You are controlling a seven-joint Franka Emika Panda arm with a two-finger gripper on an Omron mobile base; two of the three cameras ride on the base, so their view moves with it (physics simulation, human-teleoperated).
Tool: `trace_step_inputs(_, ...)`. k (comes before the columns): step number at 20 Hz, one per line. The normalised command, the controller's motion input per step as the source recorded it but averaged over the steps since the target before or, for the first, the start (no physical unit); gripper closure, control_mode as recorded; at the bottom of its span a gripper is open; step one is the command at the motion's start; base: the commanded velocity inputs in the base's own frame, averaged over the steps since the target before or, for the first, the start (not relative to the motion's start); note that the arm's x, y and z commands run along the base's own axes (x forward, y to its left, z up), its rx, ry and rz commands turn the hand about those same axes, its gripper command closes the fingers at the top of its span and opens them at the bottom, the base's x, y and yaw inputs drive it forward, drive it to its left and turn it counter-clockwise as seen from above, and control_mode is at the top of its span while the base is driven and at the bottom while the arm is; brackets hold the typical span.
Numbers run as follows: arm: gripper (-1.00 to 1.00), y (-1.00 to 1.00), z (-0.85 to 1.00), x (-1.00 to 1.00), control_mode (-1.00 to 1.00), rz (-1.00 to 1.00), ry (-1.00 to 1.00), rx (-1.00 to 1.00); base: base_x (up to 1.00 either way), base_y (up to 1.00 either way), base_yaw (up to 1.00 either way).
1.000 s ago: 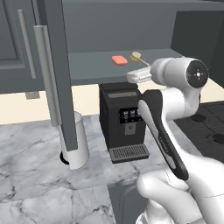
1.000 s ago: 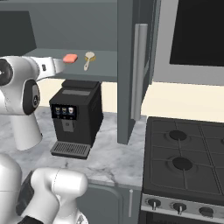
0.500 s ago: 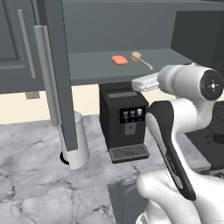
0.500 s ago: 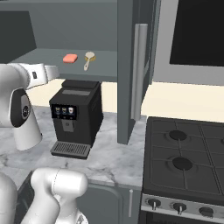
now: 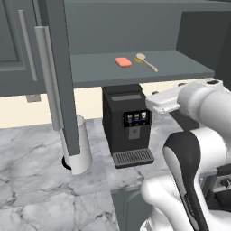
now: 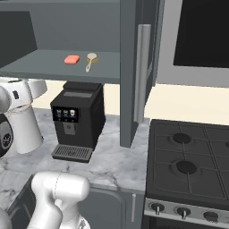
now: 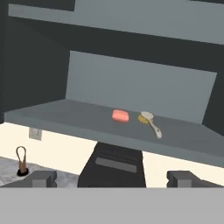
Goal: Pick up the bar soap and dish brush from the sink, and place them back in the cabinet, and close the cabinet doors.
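1. While the salmon-orange flat bar soap lies on the grey inner shelf of the dark grey upper wall cabinet, the dish brush with its round cream-tan head and thin pale handle lies just beside it at the soap's 3 o'clock in the left base view, the two apart.
2. Neither thing has shifted on the shelf since the earlier pictures.
3. The tall dark grey cabinet doors with long silver bar handles stand open, as before.
4. The two-finger gripper has its fingers spread wide and holds nothing; in the hand view soap and brush sit at its 12 o'clock, well apart from it.
5. The white arm has drawn back and lower since a second ago, its wrist now below the shelf's front edge rather than at it.
6. Under the shelf, the black boxy coffee machine stands on the grey marble counter, unmoved.
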Motion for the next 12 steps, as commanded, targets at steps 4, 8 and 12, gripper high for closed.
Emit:
trace_step_inputs(4, -1.0, 0.06, 0.0, -0.59, -1.0, 0.0, -0.06, 0.0, 0.0, 0.0, 0.0)
trace_step_inputs(8, -1.0, 0.15, 0.0, -0.48, -1.0, 0.0, -0.03, 0.0, 0.0, 0.0, 0.0)
trace_step_inputs(12, -1.0, 0.15, 0.0, -0.49, -1.0, 0.0, -0.03, 0.0, 0.0, 0.0, 0.0)
